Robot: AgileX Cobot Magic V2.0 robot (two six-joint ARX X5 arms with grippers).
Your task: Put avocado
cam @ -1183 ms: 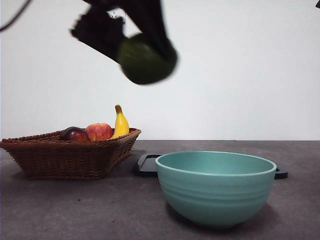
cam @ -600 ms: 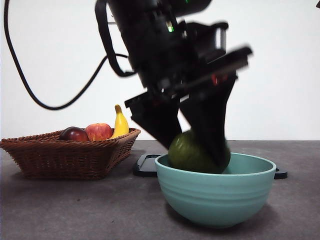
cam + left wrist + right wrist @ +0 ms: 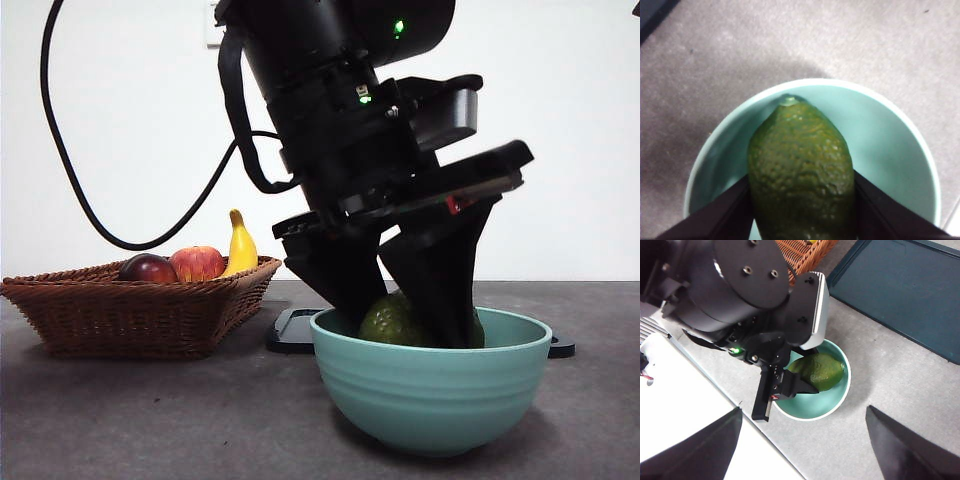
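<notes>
Left claw (image 3: 415,320) clamped on avocado (image 3: 802,170), jaws pressing both flanks at widest part. Avocado inside teal bowl (image 3: 430,385), low within rim, stem end toward bowl wall. Bowl on worktop (image 3: 150,420). Right claw (image 3: 802,450) spread wide, holding nothing, high above bowl. Avocado likely firm, moderately heavy; pebbled skin should grip well. Rounded body may roll inside bowl once released.

A dark green avocado (image 3: 801,170) with bumpy skin sits low inside a pale teal bowl (image 3: 900,165), lying lengthwise, its narrow stem end toward the rim, pinched between two black fingers (image 3: 725,212).
</notes>
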